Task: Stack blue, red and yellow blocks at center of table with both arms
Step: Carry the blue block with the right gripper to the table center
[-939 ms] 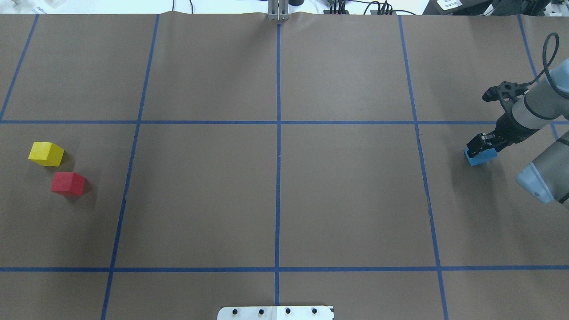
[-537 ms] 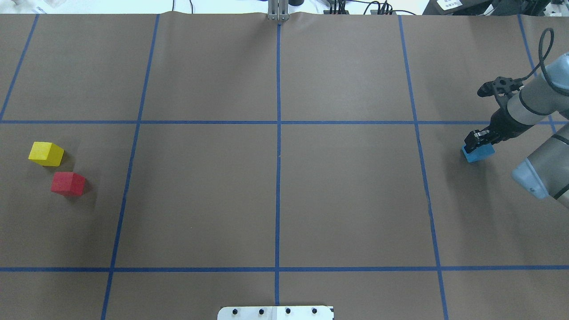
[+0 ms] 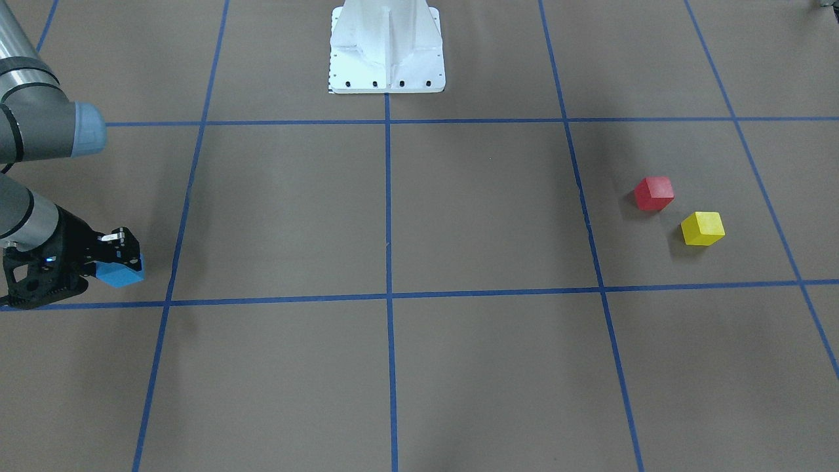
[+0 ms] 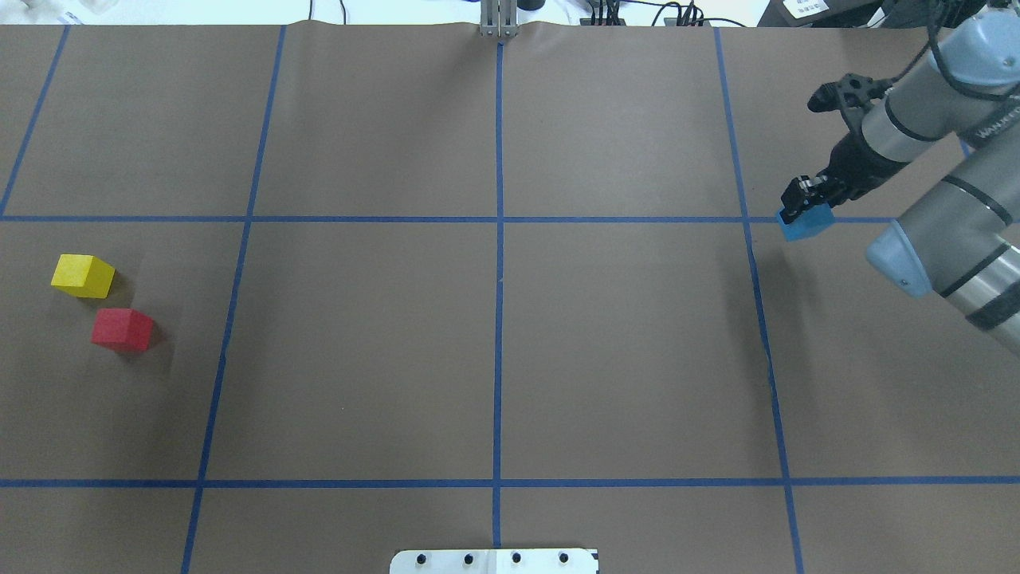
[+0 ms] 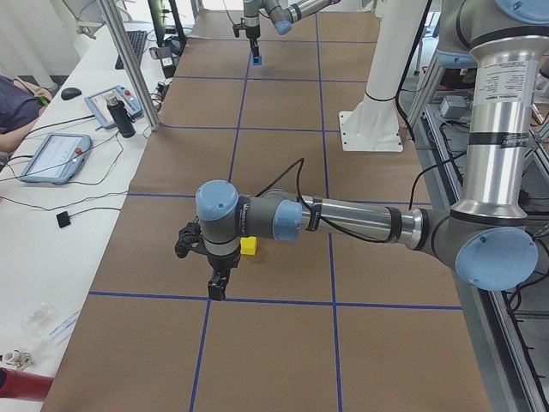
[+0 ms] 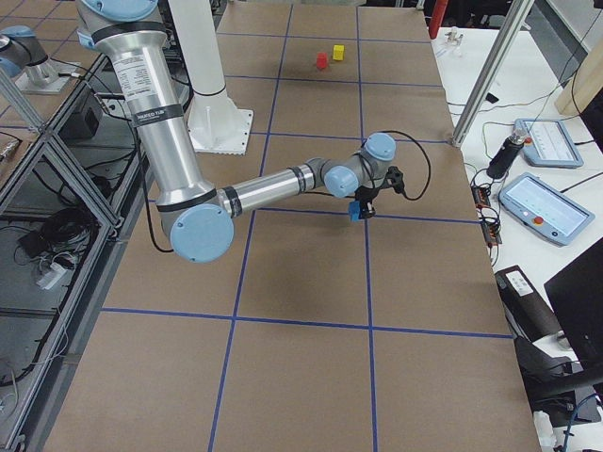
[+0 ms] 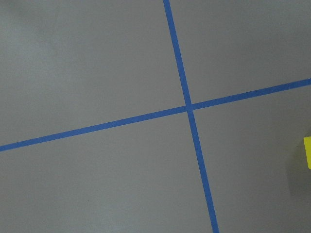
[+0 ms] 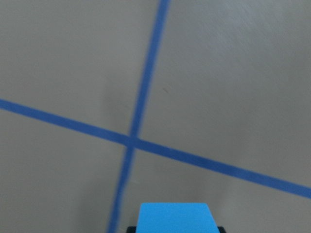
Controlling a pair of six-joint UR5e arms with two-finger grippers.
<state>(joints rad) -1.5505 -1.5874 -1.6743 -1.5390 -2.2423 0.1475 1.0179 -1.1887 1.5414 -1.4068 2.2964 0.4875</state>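
Note:
My right gripper (image 4: 805, 209) is shut on the blue block (image 4: 806, 226) and holds it above the table at the right side; the block also shows at the bottom of the right wrist view (image 8: 176, 217) and in the front view (image 3: 121, 275). The yellow block (image 4: 82, 276) and the red block (image 4: 121, 329) sit side by side on the table at the far left. My left gripper (image 5: 216, 290) shows only in the exterior left view, above the table beside the yellow block (image 5: 249, 246); I cannot tell whether it is open or shut.
Blue tape lines divide the brown table into a grid, crossing at the centre (image 4: 499, 219). The white robot base plate (image 4: 494, 560) is at the near edge. Tablets and cables (image 6: 537, 202) lie on a side bench beyond the table.
My right gripper has lifted the blue block and carried it left and toward the far side, onto the horizontal tape line. The yellow and red blocks have not moved.

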